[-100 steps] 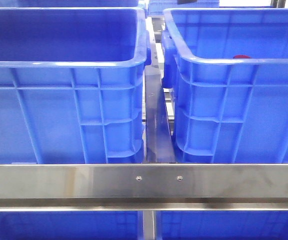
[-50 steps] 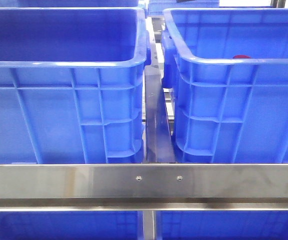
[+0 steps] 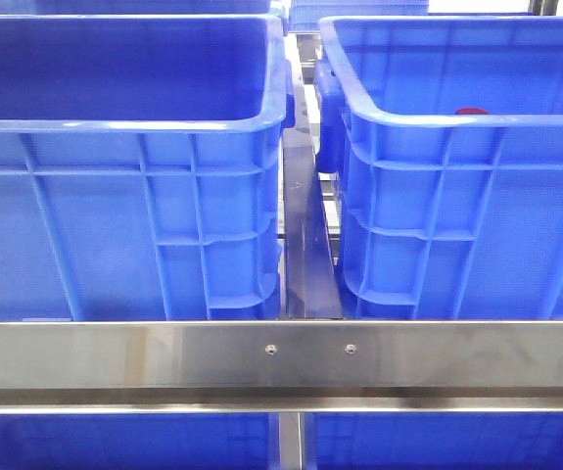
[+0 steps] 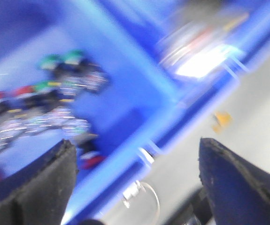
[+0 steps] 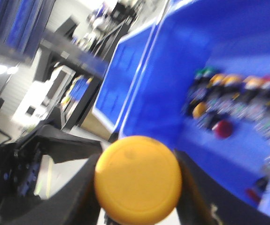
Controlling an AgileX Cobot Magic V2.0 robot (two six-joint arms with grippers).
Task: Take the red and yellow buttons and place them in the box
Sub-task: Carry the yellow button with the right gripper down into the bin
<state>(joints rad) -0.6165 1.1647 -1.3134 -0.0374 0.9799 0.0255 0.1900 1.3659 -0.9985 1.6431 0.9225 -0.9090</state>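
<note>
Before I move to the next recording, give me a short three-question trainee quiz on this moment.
1. True or false: the right gripper is empty.
2. In the left wrist view, how do the left gripper's jaws stand? A) wide apart, nothing between them; B) shut on a red button.
3. Fill in: in the front view, a small red top shows just over the near rim of the ____-hand blue crate.

Key
1. False: it holds the yellow button.
2. A.
3. Right: the red piece peeks above that rim.
</note>
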